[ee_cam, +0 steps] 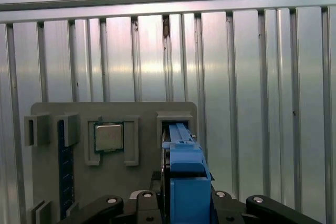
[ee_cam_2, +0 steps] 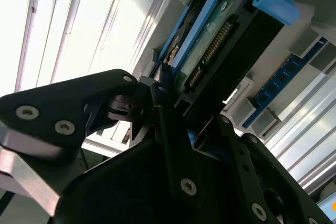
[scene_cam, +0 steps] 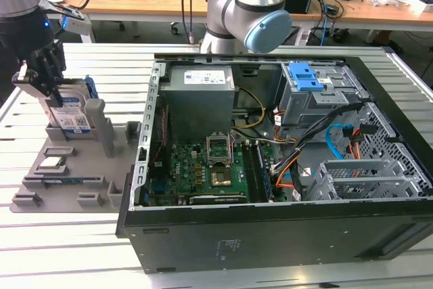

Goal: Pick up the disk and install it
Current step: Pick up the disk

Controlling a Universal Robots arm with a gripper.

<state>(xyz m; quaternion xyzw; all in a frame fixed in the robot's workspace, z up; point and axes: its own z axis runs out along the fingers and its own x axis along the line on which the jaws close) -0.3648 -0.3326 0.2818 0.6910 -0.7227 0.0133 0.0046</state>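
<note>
The disk [scene_cam: 70, 114] stands on edge in a slot of the grey holder tray [scene_cam: 101, 191] at the exterior view's left, silver with a white-and-blue label and a blue bracket. My gripper [scene_cam: 53, 87] comes down on its top edge, with black fingers on either side, shut on the disk. In the first wrist view the blue bracket of the disk [ee_cam: 184, 171] sits between the gripper's [ee_cam: 185, 203] black links. The second wrist view shows the disk's [ee_cam_2: 220, 45] connector edge held against a finger [ee_cam_2: 163, 114].
The open computer case [scene_cam: 270, 241] fills the exterior view's middle and right, with a motherboard [scene_cam: 203, 167], cables, a blue latch plate [scene_cam: 304, 76] and a metal drive cage [scene_cam: 365, 181]. On the tray lie a small square chip [scene_cam: 53, 162] [ee_cam: 108, 137] and a blue memory stick [ee_cam: 65, 171].
</note>
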